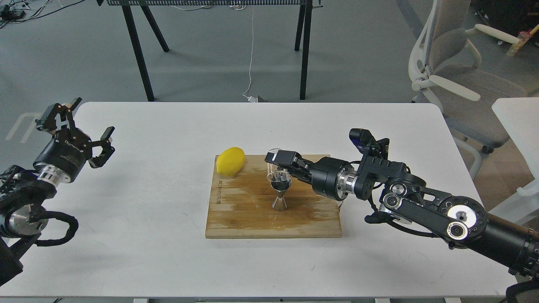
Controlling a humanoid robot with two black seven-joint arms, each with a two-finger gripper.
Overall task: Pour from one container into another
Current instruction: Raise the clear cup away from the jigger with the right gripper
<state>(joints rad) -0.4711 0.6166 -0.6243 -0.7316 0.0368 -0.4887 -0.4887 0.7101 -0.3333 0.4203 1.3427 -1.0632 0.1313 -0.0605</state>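
Observation:
The steel jigger (279, 194) stands upright near the middle of the wooden cutting board (252, 214), its upper cone dark inside. My right gripper (278, 165) is shut on the clear glass cup (276, 166), holding it just above and slightly behind the jigger's mouth; how far the cup tilts is hard to tell. My left gripper (76, 122) hangs open over the table's far left edge, far from the board, with nothing between its fingers.
A yellow lemon (230, 160) lies on the board's back left corner. The white table (147, 202) carries the board. A grey office chair (459, 75) stands off the table's right rear, and black stand legs (139, 54) rise behind it.

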